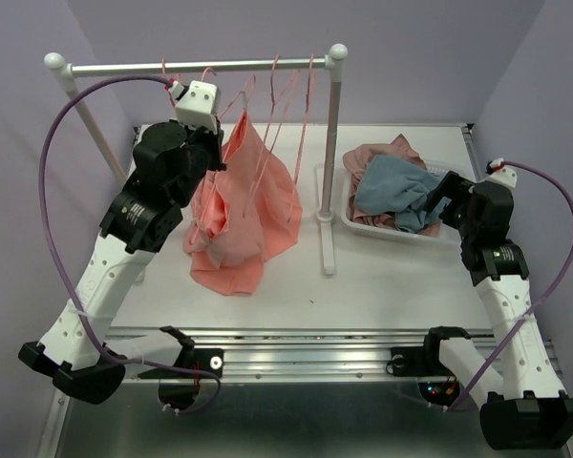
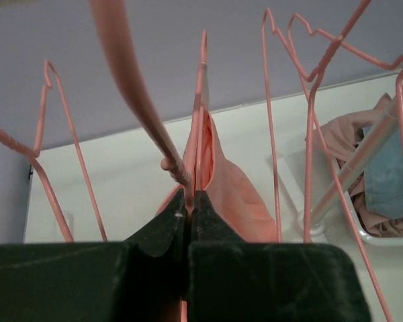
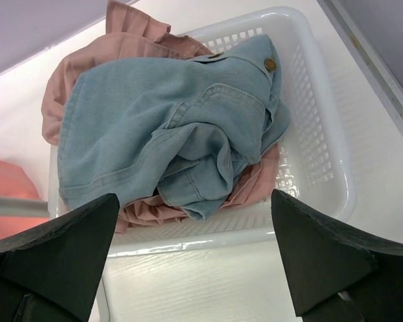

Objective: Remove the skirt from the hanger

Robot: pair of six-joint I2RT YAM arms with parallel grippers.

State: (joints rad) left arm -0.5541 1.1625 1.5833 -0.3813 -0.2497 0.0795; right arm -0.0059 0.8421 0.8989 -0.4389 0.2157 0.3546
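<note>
Top external view: the skirt [image 1: 244,215] hung from a pink wire hanger [image 1: 258,124] on the rail [image 1: 201,67], above the worktop [image 1: 382,277].
Skirt's long way: it ran up and down, with the top at the hanger and the hem low near the worktop.
Left jaws: they were pressed together on the hanger's bare pink wire, beside the top of the skirt. A thin bit of pink showed between them, so they seemed to pinch the wire.
Right jaws: they were wide apart with nothing in them, over the white basket [image 3: 322,134] and the blue denim piece [image 3: 161,127].
Nearer arm: the left arm [image 1: 158,191] was at the skirt. The right arm [image 1: 487,229] was well apart from it.
Way to go: the skirt likely had to slide off the wire.
Writing: none could be read.
</note>
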